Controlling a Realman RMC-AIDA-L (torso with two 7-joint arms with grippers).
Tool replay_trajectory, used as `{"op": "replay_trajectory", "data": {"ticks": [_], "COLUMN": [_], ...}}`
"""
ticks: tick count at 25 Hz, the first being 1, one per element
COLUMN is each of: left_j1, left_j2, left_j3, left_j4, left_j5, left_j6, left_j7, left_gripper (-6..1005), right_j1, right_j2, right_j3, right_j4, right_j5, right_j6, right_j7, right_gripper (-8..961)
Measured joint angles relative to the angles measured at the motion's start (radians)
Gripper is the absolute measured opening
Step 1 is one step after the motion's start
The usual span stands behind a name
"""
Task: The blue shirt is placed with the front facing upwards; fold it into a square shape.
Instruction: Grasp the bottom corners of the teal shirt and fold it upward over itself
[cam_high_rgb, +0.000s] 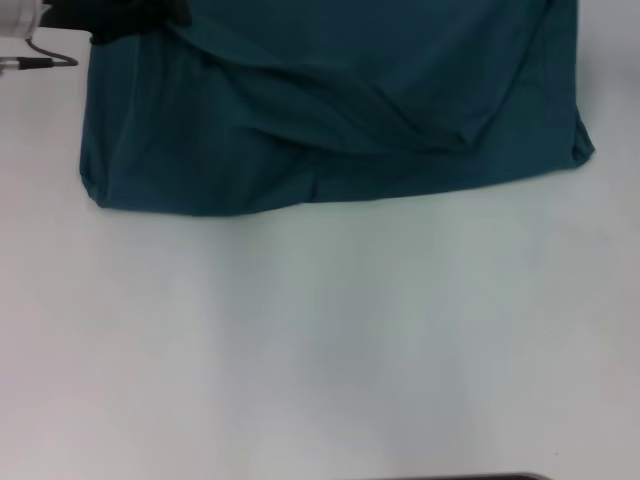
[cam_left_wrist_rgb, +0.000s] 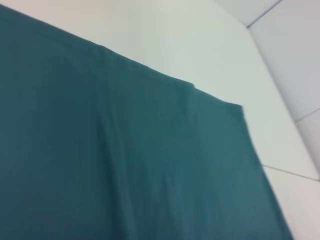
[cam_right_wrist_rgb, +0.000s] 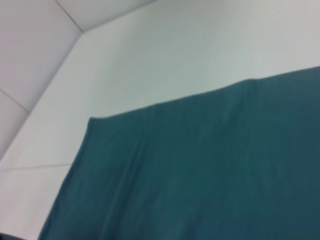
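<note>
Blue shirt (cam_high_rgb: 330, 120) spread on far half of white table (cam_high_rgb: 320, 340), creased. Left gripper (cam_high_rgb: 120, 18) at far left corner; can't tell finger state. I'd lift slow, keep edges aligned.

no readable text, plain blue shirt (cam_high_rgb: 330, 120) fabric

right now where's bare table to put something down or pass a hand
The white table is bare all along the near side of the blue shirt, plus narrow strips beside both its side edges. The far part is crowded: the shirt covers it, and the left gripper sits at its far-left corner.
</note>
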Motion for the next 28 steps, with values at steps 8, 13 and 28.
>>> {"op": "replay_trajectory", "data": {"ticks": [8, 13, 28], "left_j1": [-0.028, -0.043, -0.061], "left_j2": [-0.007, -0.008, -0.009], "left_j3": [0.097, 0.106, 0.097], "left_j4": [0.069, 0.087, 0.080], "left_j5": [-0.003, -0.005, -0.007], "left_j6": [-0.165, -0.213, -0.263], "left_j7": [-0.007, -0.009, -0.038], "left_gripper": [23, 23, 23], "right_j1": [0.100, 0.121, 0.166], "right_j2": [-0.019, -0.007, 0.006], "right_j3": [-0.061, -0.061, -0.139], "right_j4": [0.187, 0.198, 0.201], "right_j5": [-0.163, -0.206, -0.209], "right_j6": [0.124, 0.209, 0.345], "right_j7": [0.003, -0.002, 0.002], "right_gripper": [37, 37, 37]}}
